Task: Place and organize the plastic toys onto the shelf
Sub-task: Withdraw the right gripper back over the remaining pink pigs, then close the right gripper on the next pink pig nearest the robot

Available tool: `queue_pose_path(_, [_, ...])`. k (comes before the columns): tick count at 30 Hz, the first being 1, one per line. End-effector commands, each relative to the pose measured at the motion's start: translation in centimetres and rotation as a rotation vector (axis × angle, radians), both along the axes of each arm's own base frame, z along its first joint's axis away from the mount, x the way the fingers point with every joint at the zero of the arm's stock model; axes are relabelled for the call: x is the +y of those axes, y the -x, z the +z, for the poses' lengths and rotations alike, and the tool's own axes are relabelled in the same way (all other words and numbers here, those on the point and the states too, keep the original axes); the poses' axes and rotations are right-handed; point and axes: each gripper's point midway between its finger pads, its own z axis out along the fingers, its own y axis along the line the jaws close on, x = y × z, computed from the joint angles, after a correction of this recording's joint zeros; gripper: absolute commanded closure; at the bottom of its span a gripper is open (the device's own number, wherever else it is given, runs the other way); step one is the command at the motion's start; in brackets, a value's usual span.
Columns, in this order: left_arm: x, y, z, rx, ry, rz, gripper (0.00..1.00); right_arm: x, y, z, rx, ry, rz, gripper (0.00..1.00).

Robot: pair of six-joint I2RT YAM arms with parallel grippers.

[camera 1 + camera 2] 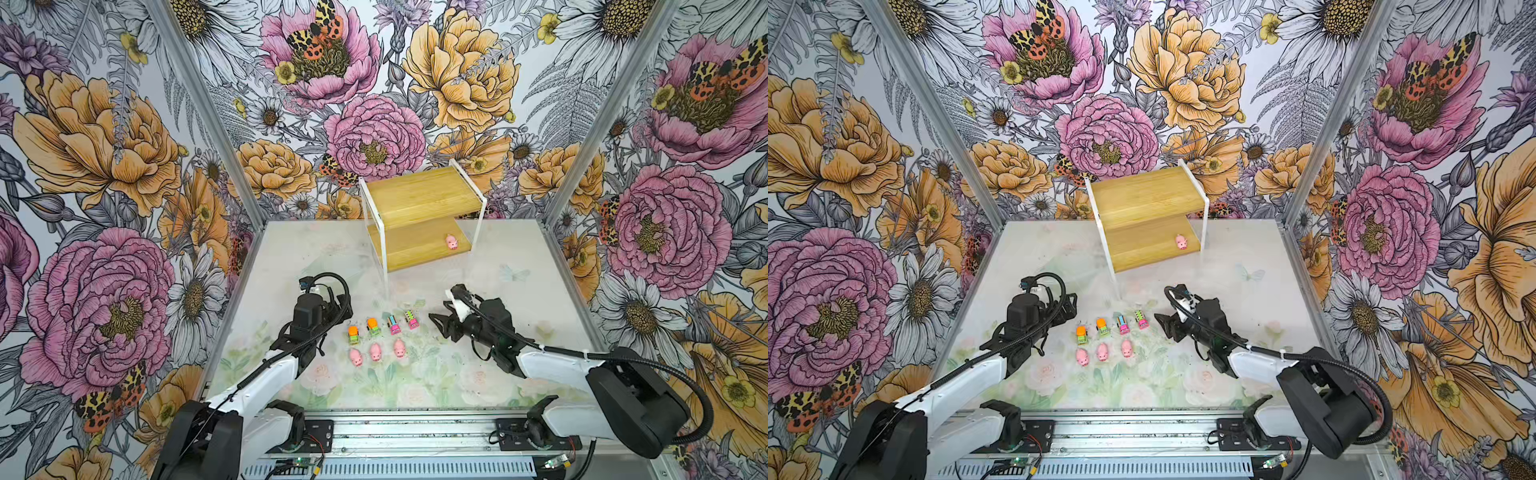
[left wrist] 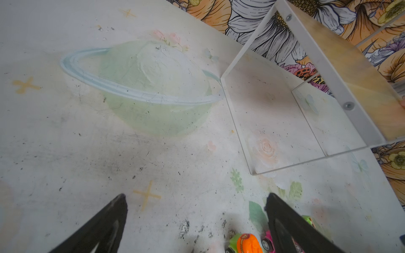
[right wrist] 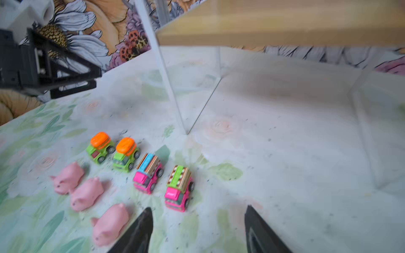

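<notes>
one pig (image 1: 451, 241) sits at the shelf's (image 1: 419, 195) lower right edge. right gripper (image 3: 198, 210) and left gripper (image 2: 196, 197) gape empty; the next pig (image 3: 109, 225) likely needs centring between the jaws.

Spread empty jaws, orange-topped truck (image 2: 248, 243) beside one, shelf (image 2: 324, 70) beyond

White-shelled arms (image 1: 266, 372) with black joints (image 1: 636, 399), ribbed black cables (image 1: 561, 350) and pointed black tool fingers (image 3: 140, 232).

Bright, even, diffuse lighting; shadows on the desk (image 1: 498, 257) are faint and soft. Both top views are sharp, with the walls (image 1: 104, 166) bowing outward at the edges. The right wrist view is smeared by blur, the shelf (image 3: 285, 28) worst.
</notes>
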Motion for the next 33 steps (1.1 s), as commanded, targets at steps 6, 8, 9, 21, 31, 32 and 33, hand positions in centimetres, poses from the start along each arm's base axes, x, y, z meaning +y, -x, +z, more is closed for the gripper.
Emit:
queue_pose_path(6, [-0.2, 0.4, 0.3, 0.006, 0.016, -0.02, 0.01, 4.0, 2.9, 0.2, 0.005, -0.067, 0.047, 0.35])
queue_pose_path(8, [-0.2, 0.6, 0.0, 0.014, 0.014, -0.023, 0.01, 4.9, 3.9, 0.0, 0.017, -0.061, 0.071, 0.35])
queue_pose_path(9, [-0.2, 0.8, 0.0, 0.015, 0.015, -0.026, 0.01, 5.2, 4.2, -0.4, 0.025, -0.042, 0.072, 0.35])
queue_pose_path(21, [-0.4, 1.1, -0.1, 0.028, -0.001, -0.057, 0.01, 7.5, 5.9, -3.7, 0.05, 0.086, 0.077, 0.32])
queue_pose_path(31, [-0.2, 1.5, 0.2, 0.026, 0.008, -0.05, 0.01, 10.0, 5.2, -5.4, 0.093, 0.153, 0.128, 0.32])
queue_pose_path(32, [-0.1, 1.6, 0.2, 0.026, 0.005, -0.048, 0.01, 10.1, 5.2, -5.6, 0.098, 0.161, 0.133, 0.32])
queue_pose_path(33, [0.0, 1.7, 0.2, 0.025, 0.004, -0.044, 0.01, 10.2, 5.1, -5.8, 0.104, 0.166, 0.137, 0.32])
